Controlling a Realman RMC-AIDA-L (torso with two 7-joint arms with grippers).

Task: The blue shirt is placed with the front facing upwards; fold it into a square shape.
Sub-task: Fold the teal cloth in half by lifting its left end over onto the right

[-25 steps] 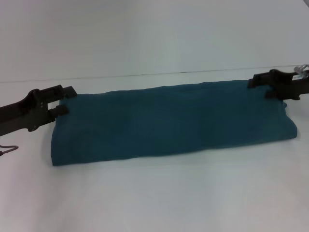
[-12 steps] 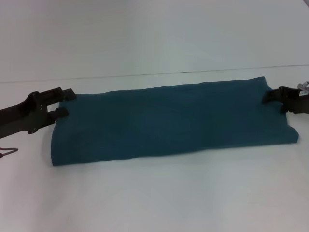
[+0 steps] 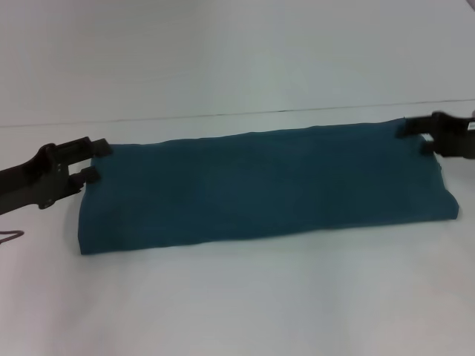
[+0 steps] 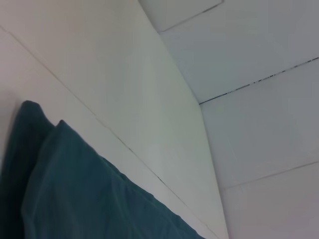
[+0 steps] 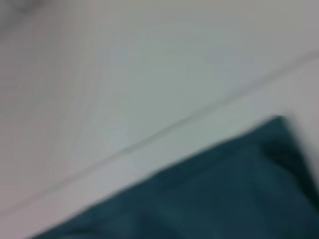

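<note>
The blue shirt [image 3: 260,185] lies on the white table as a long folded band running left to right, plain teal side up with no lettering showing. My left gripper [image 3: 96,161] is at the band's left end, open, its fingertips right at the cloth's edge with nothing clamped. At the far right corner of the band, my right gripper [image 3: 414,137] is also open. The left wrist view shows a folded corner of the shirt [image 4: 75,189], and the right wrist view shows another corner [image 5: 224,194].
The white table [image 3: 237,297] stretches in front of the shirt. Its back edge [image 3: 223,116] runs just behind the cloth, with a pale wall beyond. A thin cable [image 3: 11,236] shows at the left border.
My right gripper shifted slightly to the right near the shirt's far right corner. The left gripper barely moved, still at the cloth's left edge. The shirt lies still.
</note>
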